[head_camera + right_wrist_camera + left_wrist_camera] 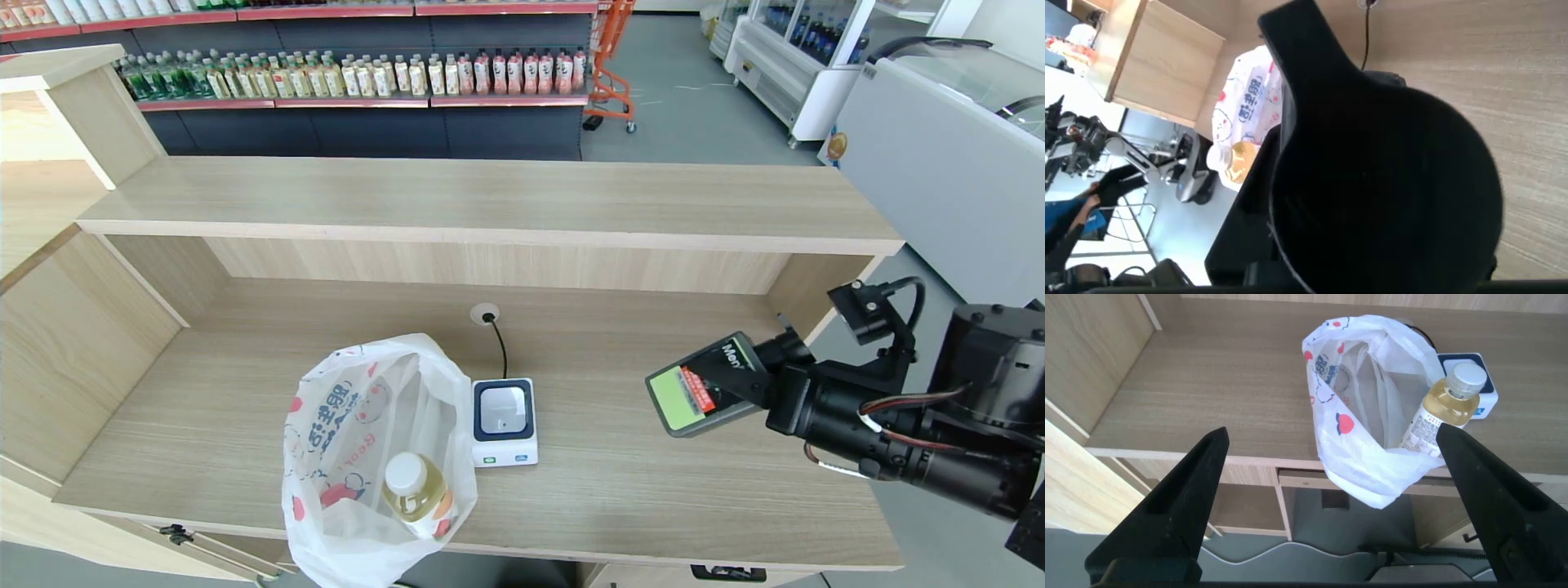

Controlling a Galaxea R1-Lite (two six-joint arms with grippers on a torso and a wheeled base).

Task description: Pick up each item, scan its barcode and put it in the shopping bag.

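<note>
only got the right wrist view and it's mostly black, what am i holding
Observer: A dark box with a green and red label, clamped in the right pincer above the right side of the counter.
Operator: where's the scanner from there
Observer: The scanner lies flat on the counter to the robot's left of the box, touching the shopping bag.
Operator: left arm in the way
Observer: No. The left pincer hangs open and empty off the counter's front edge, facing the bag.
</note>
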